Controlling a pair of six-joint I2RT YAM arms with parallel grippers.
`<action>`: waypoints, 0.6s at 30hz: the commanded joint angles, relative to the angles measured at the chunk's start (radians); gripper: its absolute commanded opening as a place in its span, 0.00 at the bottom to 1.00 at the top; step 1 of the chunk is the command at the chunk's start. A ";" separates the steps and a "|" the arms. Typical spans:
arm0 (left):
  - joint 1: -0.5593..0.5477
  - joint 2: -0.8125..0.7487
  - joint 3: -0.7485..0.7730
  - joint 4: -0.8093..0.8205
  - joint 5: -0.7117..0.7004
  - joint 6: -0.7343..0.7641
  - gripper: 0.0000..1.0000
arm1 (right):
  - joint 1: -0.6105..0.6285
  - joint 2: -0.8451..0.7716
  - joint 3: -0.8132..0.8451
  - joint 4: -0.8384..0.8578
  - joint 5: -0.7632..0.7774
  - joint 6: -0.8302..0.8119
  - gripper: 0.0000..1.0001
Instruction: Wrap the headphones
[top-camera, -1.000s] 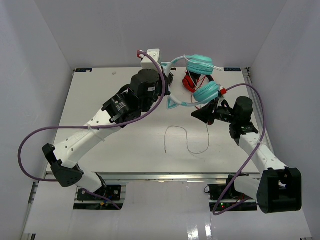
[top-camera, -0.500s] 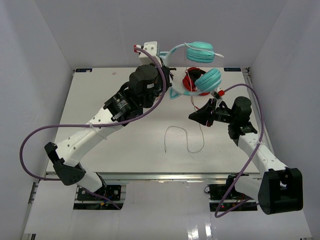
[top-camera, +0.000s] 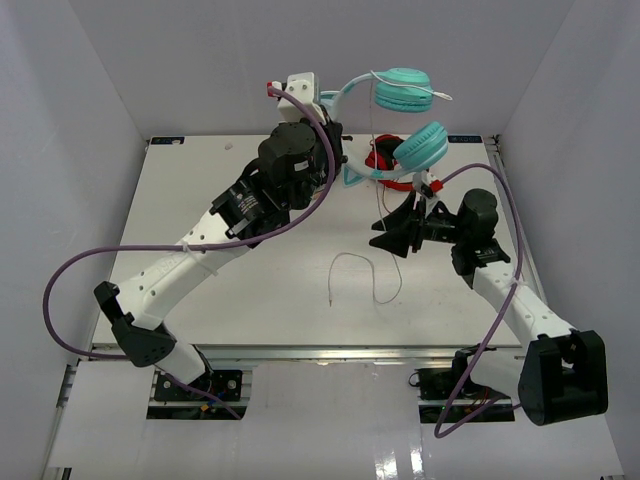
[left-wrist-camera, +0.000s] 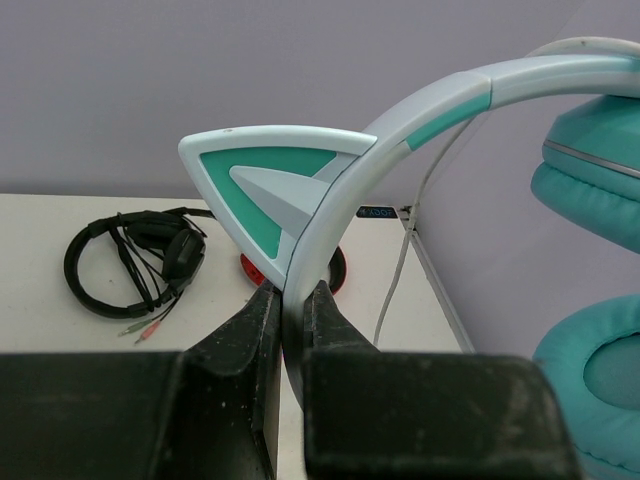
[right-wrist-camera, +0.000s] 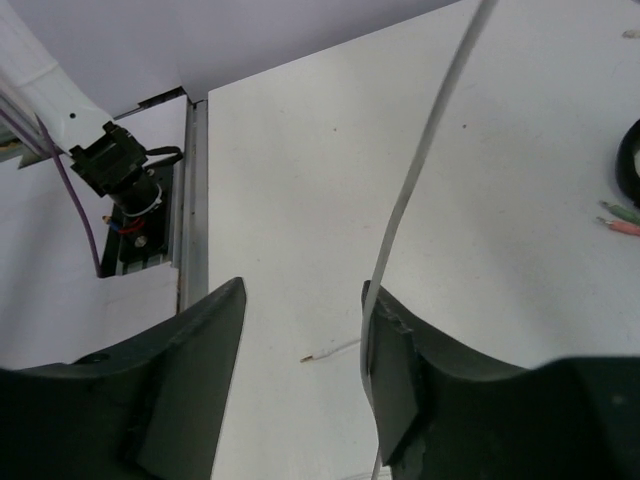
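Observation:
The teal headphones (top-camera: 402, 90) hang in the air above the table's far edge, both ear cups to the right. My left gripper (top-camera: 333, 165) is shut on their pale headband (left-wrist-camera: 330, 215), just below a cat-ear point (left-wrist-camera: 275, 185). The thin white cable (top-camera: 373, 130) drops from the cups, passes between the fingers of my right gripper (top-camera: 395, 230), and ends in a loop on the table (top-camera: 350, 256). The right gripper (right-wrist-camera: 305, 320) is open. The cable (right-wrist-camera: 420, 170) lies against the inner face of its right finger, and the plug tip (right-wrist-camera: 315, 357) rests on the table below.
Red headphones (top-camera: 385, 165) lie on the table under the hanging teal ones. Black headphones (left-wrist-camera: 130, 260) with thin leads lie farther left at the back. Grey walls close the table on three sides. The table's near edge and an arm base (right-wrist-camera: 120, 170) show in the right wrist view.
My left gripper has lifted the headphones higher and farther back. My right gripper has gone from shut on the cable to open, and the cable loop on the table has drawn in.

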 joint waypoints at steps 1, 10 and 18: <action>-0.004 -0.001 0.081 0.093 -0.003 -0.019 0.00 | 0.047 0.054 0.051 0.015 -0.036 -0.044 0.61; -0.004 -0.011 0.106 0.102 -0.046 0.018 0.00 | 0.086 0.085 -0.007 -0.028 -0.152 -0.269 0.64; -0.004 0.001 0.156 0.102 -0.074 0.064 0.00 | 0.164 0.047 -0.072 -0.169 -0.195 -0.498 0.53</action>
